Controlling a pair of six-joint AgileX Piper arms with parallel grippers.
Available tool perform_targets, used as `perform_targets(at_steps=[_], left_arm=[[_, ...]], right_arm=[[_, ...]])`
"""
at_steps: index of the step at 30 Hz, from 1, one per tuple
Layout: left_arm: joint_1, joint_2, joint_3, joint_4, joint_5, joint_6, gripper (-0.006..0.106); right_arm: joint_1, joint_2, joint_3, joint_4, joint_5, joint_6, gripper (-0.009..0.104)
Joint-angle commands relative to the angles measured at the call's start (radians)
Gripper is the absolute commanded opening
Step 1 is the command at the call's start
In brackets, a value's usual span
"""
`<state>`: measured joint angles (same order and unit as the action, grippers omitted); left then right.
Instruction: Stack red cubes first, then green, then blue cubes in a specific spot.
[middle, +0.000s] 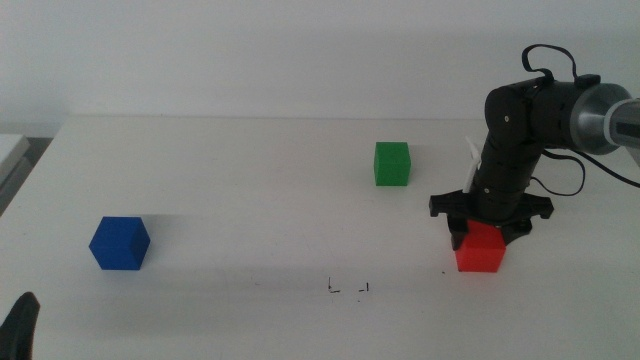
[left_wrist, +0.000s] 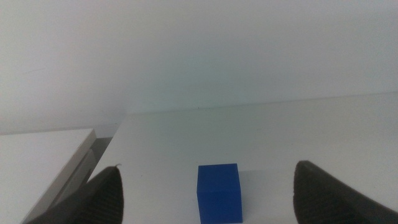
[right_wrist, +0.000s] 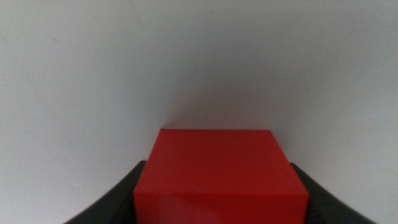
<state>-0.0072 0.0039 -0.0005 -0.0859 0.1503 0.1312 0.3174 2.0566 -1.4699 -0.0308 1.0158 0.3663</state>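
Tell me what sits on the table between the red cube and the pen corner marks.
Only bare white table, apart from a tiny black dot beside the red cube. The middle view shows this stretch up to the corner marks; the right pincer is at the cube.

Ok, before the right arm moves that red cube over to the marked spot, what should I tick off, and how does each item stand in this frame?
1. Red cube sits between the right gripper jaws: ok, the right wrist view shows a jaw on each side of it.
2. Jaws actually clamped on the cube: cannot tell.
3. Marked spot free of objects: ok.
4. Path from red cube to the spot unobstructed: ok; the green cube lies farther back.
5. Left gripper out of the way: ok, waiting at the near left edge, jaws open, facing the blue cube.
6. Cube lifted off the table: cannot tell.
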Motion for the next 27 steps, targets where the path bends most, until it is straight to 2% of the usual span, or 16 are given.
perform_targets(at_steps=[1,8,10,12,22,27], left_arm=[[0.003,-0.004,0.0,0.0,-0.013,0.0,0.094],[0.003,-0.004,0.0,0.0,-0.013,0.0,0.094],[0.003,-0.004,0.0,0.0,-0.013,0.0,0.094],[0.003,-0.004,0.0,0.0,-0.013,0.0,0.094],[0.003,-0.004,0.0,0.0,-0.013,0.0,0.094],[0.003,-0.004,0.0,0.0,-0.013,0.0,0.094]], right_arm=[[0.002,-0.019,-0.008,-0.03,0.057,0.038,0.023],[0.046,-0.135,-0.069,-0.039,0.205,0.15,0.023],[0.088,-0.151,-0.103,-0.08,0.205,0.205,0.023],[0.131,-0.153,-0.14,-0.091,0.205,0.237,0.023],[0.334,-0.018,-0.325,-0.061,0.205,0.392,0.023],[0.392,0.076,-0.423,-0.035,0.205,0.401,0.023]])
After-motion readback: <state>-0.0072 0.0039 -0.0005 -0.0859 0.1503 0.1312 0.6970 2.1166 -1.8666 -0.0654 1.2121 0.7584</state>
